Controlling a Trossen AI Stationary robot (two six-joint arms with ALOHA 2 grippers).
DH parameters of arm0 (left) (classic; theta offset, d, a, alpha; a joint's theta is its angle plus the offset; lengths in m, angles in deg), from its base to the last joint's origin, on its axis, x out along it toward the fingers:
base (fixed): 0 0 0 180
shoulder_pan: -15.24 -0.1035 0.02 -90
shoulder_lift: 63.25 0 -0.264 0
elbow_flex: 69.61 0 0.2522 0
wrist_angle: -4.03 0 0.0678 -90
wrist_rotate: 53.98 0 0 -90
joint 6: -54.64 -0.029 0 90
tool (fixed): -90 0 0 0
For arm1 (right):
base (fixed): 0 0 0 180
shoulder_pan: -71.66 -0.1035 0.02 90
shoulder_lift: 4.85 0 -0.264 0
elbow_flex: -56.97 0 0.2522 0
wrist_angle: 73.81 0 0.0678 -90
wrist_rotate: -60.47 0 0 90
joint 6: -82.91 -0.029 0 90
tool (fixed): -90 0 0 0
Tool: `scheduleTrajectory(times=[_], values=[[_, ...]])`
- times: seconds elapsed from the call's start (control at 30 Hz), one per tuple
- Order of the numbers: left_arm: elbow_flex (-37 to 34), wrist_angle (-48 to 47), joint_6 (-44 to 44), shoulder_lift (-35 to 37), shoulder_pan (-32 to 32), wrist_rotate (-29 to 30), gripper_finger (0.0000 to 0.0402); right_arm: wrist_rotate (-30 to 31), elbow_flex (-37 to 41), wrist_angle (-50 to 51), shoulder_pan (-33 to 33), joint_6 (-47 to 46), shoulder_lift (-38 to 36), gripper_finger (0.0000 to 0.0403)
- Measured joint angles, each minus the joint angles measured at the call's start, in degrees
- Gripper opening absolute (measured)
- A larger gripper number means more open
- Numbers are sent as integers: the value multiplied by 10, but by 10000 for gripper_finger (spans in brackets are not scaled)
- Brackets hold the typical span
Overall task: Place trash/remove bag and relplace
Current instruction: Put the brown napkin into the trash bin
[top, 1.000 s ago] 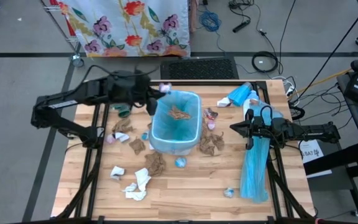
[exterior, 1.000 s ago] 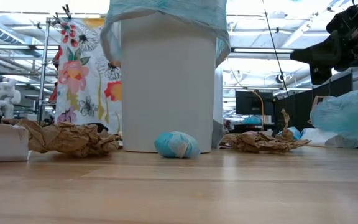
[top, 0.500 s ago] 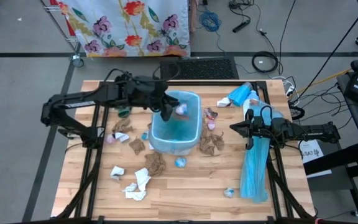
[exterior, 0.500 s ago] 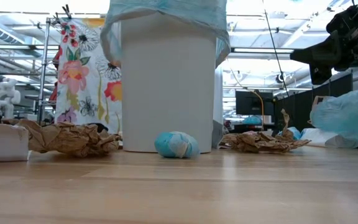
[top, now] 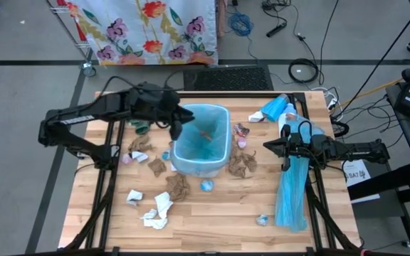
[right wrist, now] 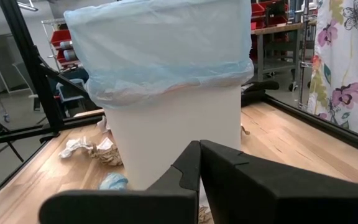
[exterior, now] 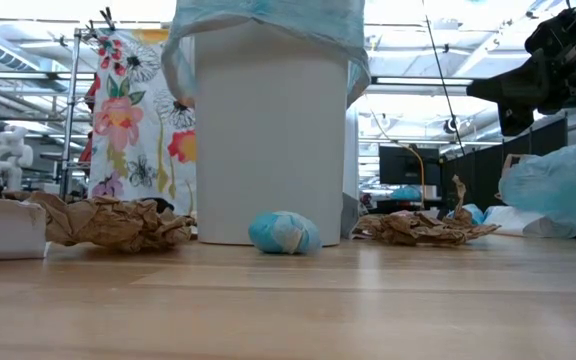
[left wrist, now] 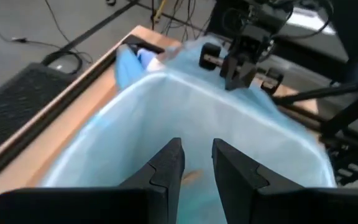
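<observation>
A white bin (top: 201, 146) lined with a pale-blue bag (left wrist: 229, 124) stands mid-table, with brown paper (top: 205, 134) lying inside it. Brown paper wads (top: 180, 186), white tissue (top: 159, 210) and a blue ball (exterior: 283, 232) lie on the table around the bin. My left gripper (top: 176, 130) hovers over the bin's left rim, open and empty (left wrist: 196, 163). My right gripper (top: 267, 146) waits to the right of the bin, shut (right wrist: 199, 152), pointing at the bin's wall and holding nothing.
A long light-blue plastic strip (top: 290, 195) lies along the table's right side below the right arm. A blue bundle (top: 276, 108) sits at the far right corner. More brown wads (top: 244, 163) lie right of the bin. A floral cloth (top: 148, 28) hangs beyond the far edge.
My left gripper carried a pinkish wad from the bin's far-left corner out over the bin's opening, let it go there, and then drew back toward the table's left, to the bin's left rim. The wad is no longer between its fingers.
</observation>
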Motion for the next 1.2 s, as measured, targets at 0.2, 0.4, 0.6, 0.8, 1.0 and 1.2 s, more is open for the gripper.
scheduleTrajectory(times=[0.2,0.4,0.6,0.8,1.0,1.2], values=[[0,-146,-8,49,0,74,90,0,0,0,0,0,0,0],[-12,-224,25,86,3,110,90,0,0,0,0,0,0,0],[-80,-247,115,132,25,145,90,0,0,0,0,0,0,0],[-195,-226,266,184,67,176,90,0,0,0,0,0,0,0],[-299,-164,412,212,120,193,90,0,0,0,0,0,0,0],[-380,-108,517,209,173,213,90,0,0,0,0,-28,0,0]])
